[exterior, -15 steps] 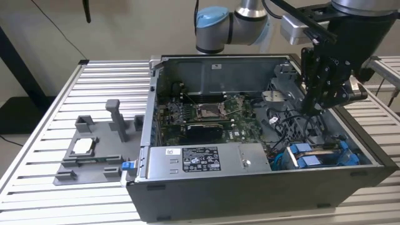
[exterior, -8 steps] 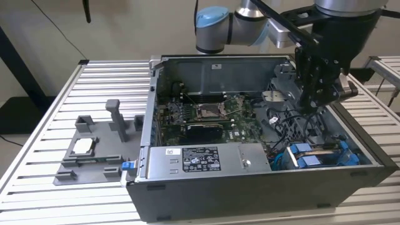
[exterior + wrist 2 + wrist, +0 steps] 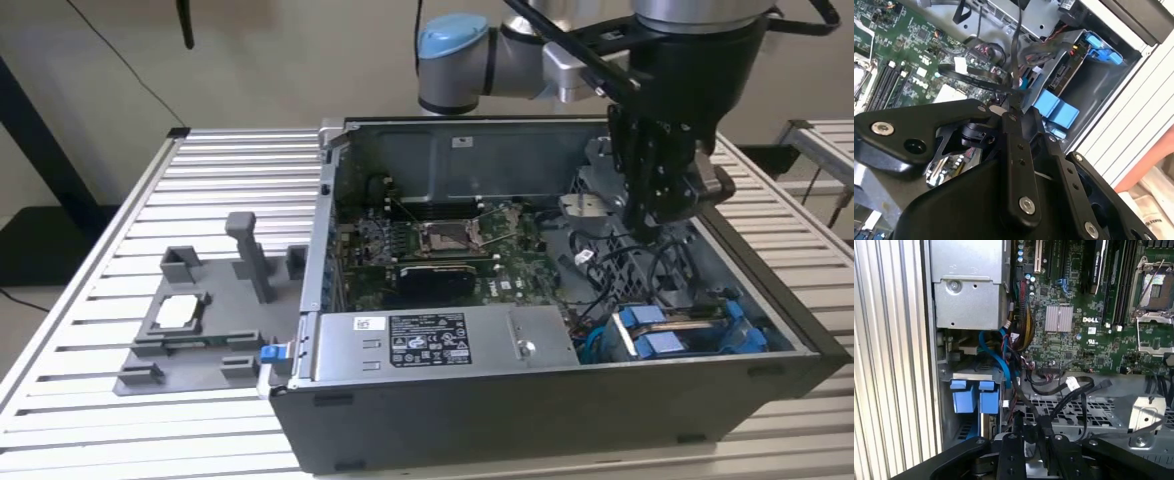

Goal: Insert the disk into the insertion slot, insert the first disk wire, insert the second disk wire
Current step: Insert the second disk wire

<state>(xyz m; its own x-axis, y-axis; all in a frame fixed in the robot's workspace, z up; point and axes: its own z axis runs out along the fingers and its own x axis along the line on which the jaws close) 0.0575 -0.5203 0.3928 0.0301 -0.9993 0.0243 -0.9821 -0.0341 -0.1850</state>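
The disk (image 3: 683,322) lies in its bright blue carrier inside the insertion slot (image 3: 747,318), at the near corner of the open computer case on the exterior view's right. Its blue tabs (image 3: 1056,111) (image 3: 973,401) show in both wrist views. My gripper (image 3: 650,228) hangs inside the case, just behind the disk and above the black cable bundle. In the second wrist view my gripper (image 3: 1014,100) has its fingers part open around a black wire (image 3: 1015,55). In the first wrist view my gripper (image 3: 1031,427) has the black wire (image 3: 1074,390) looping away from it over the cage.
The green motherboard (image 3: 441,240) fills the case floor. A grey labelled power-supply box (image 3: 427,340) sits along the near wall. A grey perforated cage (image 3: 1079,410) lies under the cables. A grey fixture (image 3: 200,320) stands on the slatted table at the exterior view's left.
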